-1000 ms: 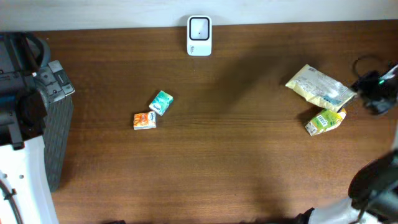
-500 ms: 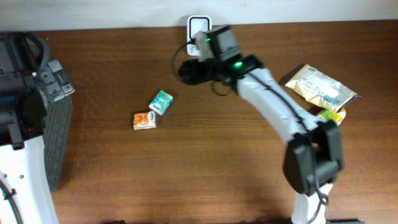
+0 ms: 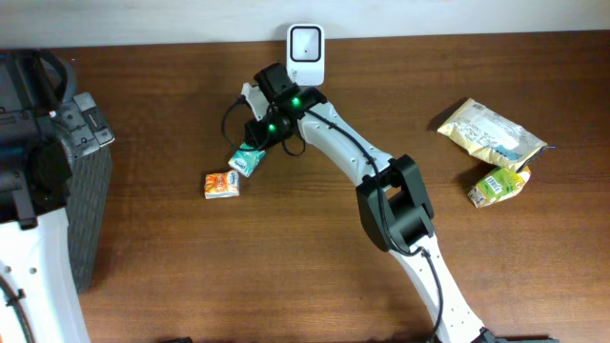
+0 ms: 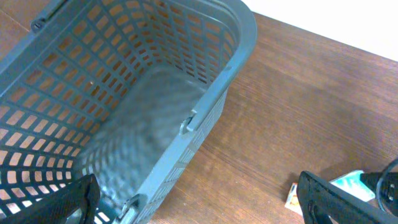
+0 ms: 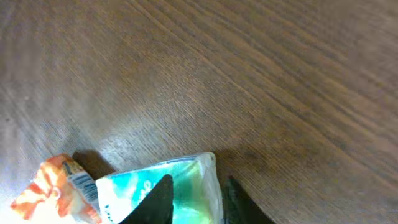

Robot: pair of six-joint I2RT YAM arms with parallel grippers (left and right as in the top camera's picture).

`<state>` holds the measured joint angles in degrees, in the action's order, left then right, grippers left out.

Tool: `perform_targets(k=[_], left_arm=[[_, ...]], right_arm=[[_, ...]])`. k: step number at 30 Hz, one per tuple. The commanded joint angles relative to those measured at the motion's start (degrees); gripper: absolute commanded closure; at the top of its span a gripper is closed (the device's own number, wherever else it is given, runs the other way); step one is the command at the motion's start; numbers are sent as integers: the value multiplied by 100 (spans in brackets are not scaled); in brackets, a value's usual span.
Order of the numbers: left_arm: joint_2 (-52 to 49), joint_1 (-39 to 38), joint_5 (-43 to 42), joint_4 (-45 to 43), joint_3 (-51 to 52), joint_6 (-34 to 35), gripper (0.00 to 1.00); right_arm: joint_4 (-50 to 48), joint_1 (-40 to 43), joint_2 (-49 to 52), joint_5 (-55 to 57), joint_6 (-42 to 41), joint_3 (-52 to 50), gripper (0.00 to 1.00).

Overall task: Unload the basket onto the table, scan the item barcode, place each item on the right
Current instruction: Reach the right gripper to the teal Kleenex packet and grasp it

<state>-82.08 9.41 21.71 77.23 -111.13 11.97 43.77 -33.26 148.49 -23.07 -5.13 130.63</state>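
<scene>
While the grey basket (image 4: 217,99) sits at the left edge of the table (image 3: 334,248), likely for finished goods, the left gripper (image 4: 199,205) hangs over it with fingers spread wide. The right arm (image 3: 343,143) stretches long across the table, wrist tipped down near the scanner (image 3: 306,54), so the right gripper (image 5: 196,193) straddles the teal packet (image 3: 246,161) lying beside the orange packet (image 3: 221,185). Whether those narrowed fingers pinch it, I cannot tell.

Right gripper (image 5: 199,202) at a teal packet (image 5: 124,193)
Its fingertips (image 5: 158,202) straddle the packet's end; an orange packet (image 5: 56,190) lies just beside, on the wooden table (image 5: 249,74).
</scene>
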Motion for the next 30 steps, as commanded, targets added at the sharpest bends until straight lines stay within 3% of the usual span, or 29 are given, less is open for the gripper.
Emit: perform_targets(k=[1, 3, 6, 8, 10, 12, 13, 14, 16, 20, 27, 30], left_arm=[[24, 24, 59, 4, -35, -9, 1], [24, 24, 59, 4, -35, -9, 1], [24, 24, 57, 4, -35, -9, 1], [24, 24, 59, 4, -35, -9, 1], [24, 24, 59, 4, -35, -9, 1], [24, 24, 59, 4, -35, -9, 1], [24, 24, 57, 4, -35, -9, 1], [24, 26, 59, 4, -35, -9, 1], [24, 24, 59, 4, -35, -9, 1], [24, 24, 57, 4, -35, -9, 1], [24, 24, 59, 4, -35, -9, 1], [24, 24, 59, 4, -35, -9, 1]], right_arm=[[101, -48, 116, -50, 46, 83, 78], [332, -48, 120, -46, 79, 31, 79], [1010, 37, 83, -28, 192, 33, 92], [2004, 278, -105, -28, 190, 146, 90], [3403, 535, -435, -26, 195, 439, 73], [4356, 627, -634, -26, 852, 717, 59], [4450, 627, -684, 31, 1246, 796, 53], [4271, 623, -706, 431, 1982, 920, 34], [3866, 610, -660, 378, 2494, 916, 27], [3528, 376, -299, 205, 3154, 662, 34], [2603, 326, -275, -485, 3171, -409, 41], [2483, 326, -275, -656, 3095, -636, 67]])
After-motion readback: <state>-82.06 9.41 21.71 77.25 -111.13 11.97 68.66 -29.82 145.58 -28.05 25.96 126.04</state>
